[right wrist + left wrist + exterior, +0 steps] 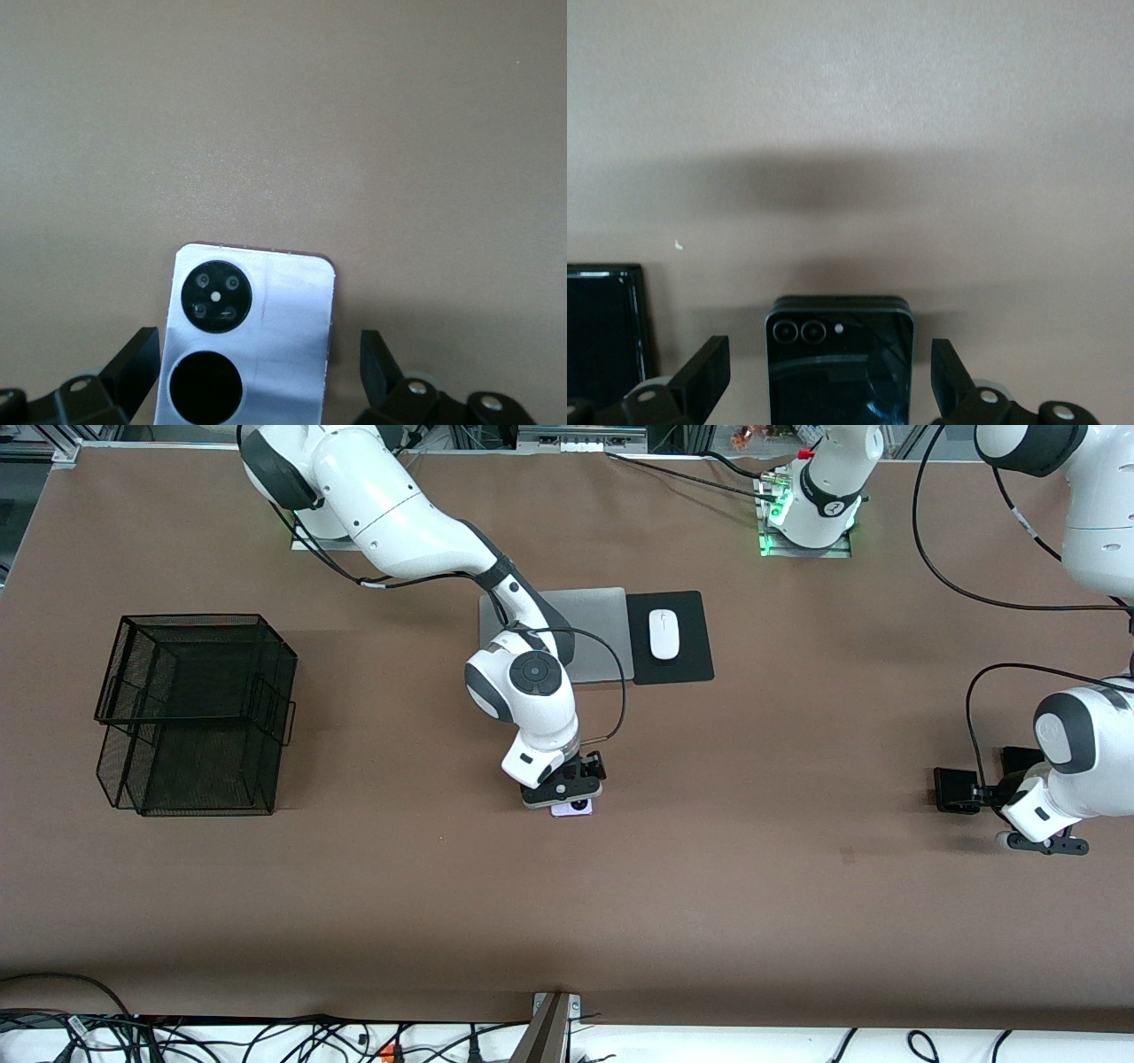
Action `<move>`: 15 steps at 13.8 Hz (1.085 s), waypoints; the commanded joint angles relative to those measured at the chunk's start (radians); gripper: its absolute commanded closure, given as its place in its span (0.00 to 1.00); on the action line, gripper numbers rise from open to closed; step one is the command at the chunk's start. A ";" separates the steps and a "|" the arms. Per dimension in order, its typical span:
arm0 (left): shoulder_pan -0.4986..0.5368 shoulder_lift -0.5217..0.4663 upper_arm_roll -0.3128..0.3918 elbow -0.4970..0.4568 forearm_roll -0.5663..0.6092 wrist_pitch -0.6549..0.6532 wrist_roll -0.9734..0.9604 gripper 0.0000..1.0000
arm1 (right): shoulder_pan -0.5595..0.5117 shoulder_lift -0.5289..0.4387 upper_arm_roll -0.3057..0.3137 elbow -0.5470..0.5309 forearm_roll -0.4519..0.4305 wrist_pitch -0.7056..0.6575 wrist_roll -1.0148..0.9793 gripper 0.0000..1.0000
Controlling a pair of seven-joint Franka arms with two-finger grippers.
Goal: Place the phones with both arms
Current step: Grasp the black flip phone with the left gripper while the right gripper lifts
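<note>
We have the right gripper [257, 376] low over the lilac phone [252, 332] mid-counter, and the left gripper [833, 376] over the black phone [840, 359] at its end. Both jaws open, straddling. Phones look stiff, slick, thin: pinch the long edges.

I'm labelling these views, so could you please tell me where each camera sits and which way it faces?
Front view: high across the table, facing both arms' bases; both arms show.
Left wrist view: on the left arm, looking down between the open left gripper's fingers at the black phone.
Right wrist view: on the right arm, looking down between the open right gripper's fingers at the lilac phone.
Shared: front and right wrist views both show the lilac phone.
</note>
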 commanded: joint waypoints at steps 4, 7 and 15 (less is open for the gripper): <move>0.008 -0.083 -0.007 -0.105 -0.004 0.041 -0.008 0.00 | 0.014 0.024 -0.012 0.038 -0.022 0.027 0.028 0.00; 0.015 -0.100 -0.007 -0.175 -0.004 0.119 -0.009 0.00 | 0.014 0.030 -0.011 0.038 -0.022 0.028 0.031 0.00; 0.049 -0.100 -0.005 -0.234 -0.003 0.210 0.004 0.00 | 0.023 0.041 -0.012 0.036 -0.025 0.028 0.030 0.00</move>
